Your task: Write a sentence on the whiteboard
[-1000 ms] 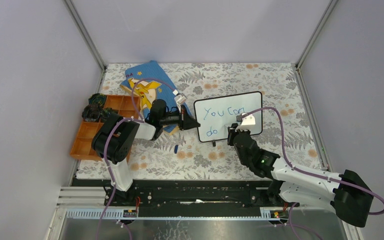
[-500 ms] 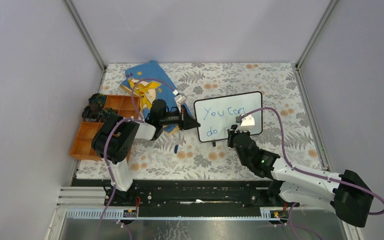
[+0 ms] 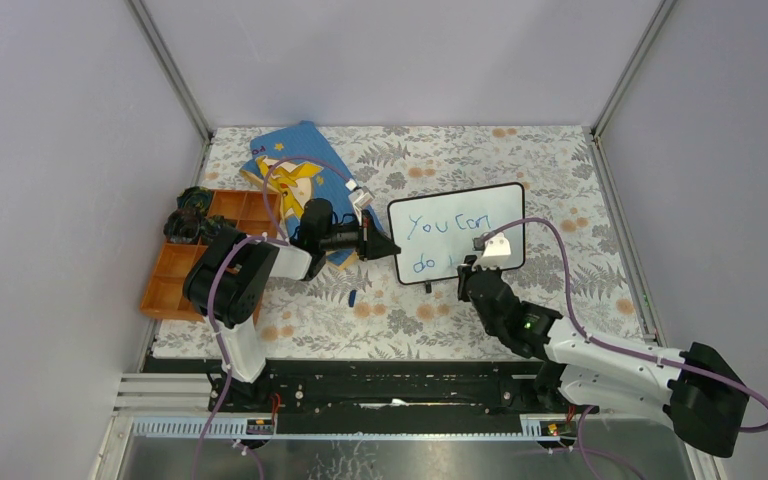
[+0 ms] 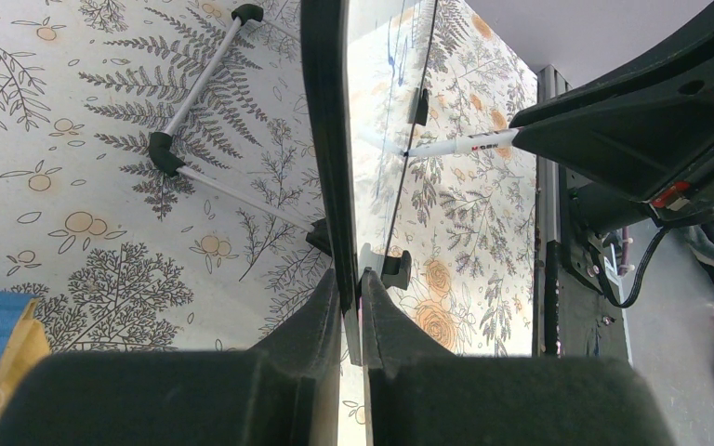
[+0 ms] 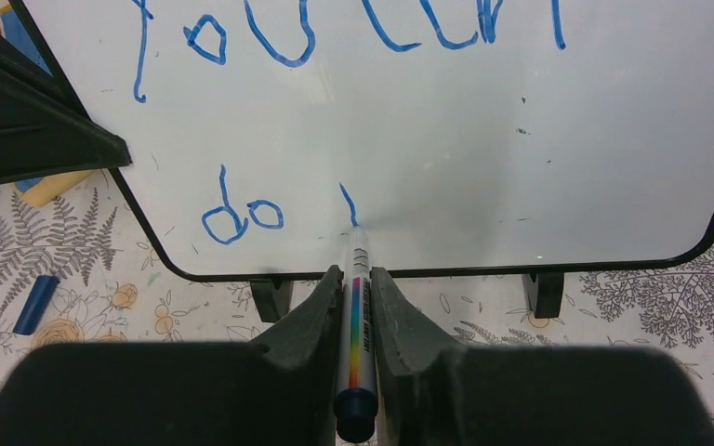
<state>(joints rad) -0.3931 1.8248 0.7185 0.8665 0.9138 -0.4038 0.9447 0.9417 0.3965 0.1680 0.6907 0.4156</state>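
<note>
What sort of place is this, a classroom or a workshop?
Probably a robot test booth, not a classroom: plain grey panel walls on metal corner posts enclose one floral-clothed table, with two black-and-white robot arms bolted at its near edge, handling a small black-framed whiteboard.

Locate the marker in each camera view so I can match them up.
Top external: too small to make out; it sits at the right gripper, by the lower edge of the whiteboard.
Left wrist: marker upper right of centre, tip on the board face.
Right wrist: marker clamped bottom centre, tip just right of "do".
Shared landmark: the whiteboard's black frame.
</note>
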